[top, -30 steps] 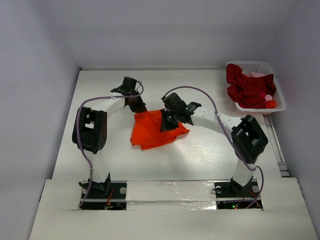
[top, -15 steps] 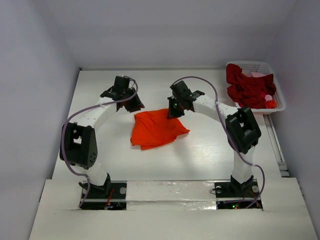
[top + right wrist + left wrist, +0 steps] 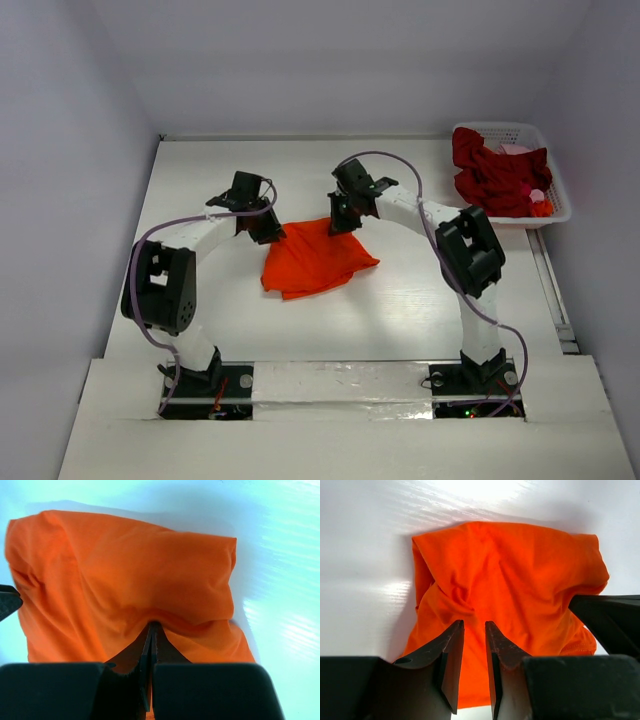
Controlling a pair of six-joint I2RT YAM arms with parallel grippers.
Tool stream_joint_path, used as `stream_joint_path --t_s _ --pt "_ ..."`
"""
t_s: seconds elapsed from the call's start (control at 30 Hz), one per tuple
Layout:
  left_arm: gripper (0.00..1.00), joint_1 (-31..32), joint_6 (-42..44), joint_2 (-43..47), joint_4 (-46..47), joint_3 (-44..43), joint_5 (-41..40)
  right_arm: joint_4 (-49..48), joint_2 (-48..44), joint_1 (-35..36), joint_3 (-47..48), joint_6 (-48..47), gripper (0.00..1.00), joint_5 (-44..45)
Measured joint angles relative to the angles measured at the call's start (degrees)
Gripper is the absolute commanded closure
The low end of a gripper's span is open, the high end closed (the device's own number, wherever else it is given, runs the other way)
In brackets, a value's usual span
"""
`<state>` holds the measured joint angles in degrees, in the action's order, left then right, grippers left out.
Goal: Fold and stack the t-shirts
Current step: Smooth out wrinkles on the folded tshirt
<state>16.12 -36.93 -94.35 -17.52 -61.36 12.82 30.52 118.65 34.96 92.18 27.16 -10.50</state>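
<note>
A bright orange t-shirt [image 3: 315,258] lies crumpled in the middle of the white table [image 3: 400,310]. My left gripper [image 3: 268,232] hovers at the shirt's far left corner. In the left wrist view its fingers [image 3: 474,625] stand a little apart, with the orange cloth [image 3: 520,580] showing through the gap and nothing pinched. My right gripper [image 3: 343,222] sits at the shirt's far right edge. In the right wrist view its jaws [image 3: 152,626] are shut, and the orange cloth [image 3: 125,570] puckers at their tip. More t-shirts, dark red [image 3: 495,180] and one pinkish [image 3: 515,150], are piled in the basket.
A white lattice basket [image 3: 560,212] stands at the far right corner of the table. A ledge [image 3: 340,385] with both arm bases runs along the near edge. Grey walls close in the table on the left, back and right.
The right gripper has pulled back from over the shirt's middle to its far right edge. The left gripper shifted a little and now hovers at the far left corner with its jaws slightly parted.
</note>
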Motion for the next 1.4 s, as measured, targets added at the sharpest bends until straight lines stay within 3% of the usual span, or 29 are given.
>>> stream_joint_path --t_s 0.67,1.4 --pt "0.8 -0.09 0.26 -10.36 2.08 -3.43 0.9 -0.48 2.82 -1.79 0.02 1.09 1.0 -1.6" --pt "0.79 -0.13 1.11 -13.2 0.37 -8.17 0.24 -0.24 2.84 -6.19 2.84 1.31 1.0 -0.63"
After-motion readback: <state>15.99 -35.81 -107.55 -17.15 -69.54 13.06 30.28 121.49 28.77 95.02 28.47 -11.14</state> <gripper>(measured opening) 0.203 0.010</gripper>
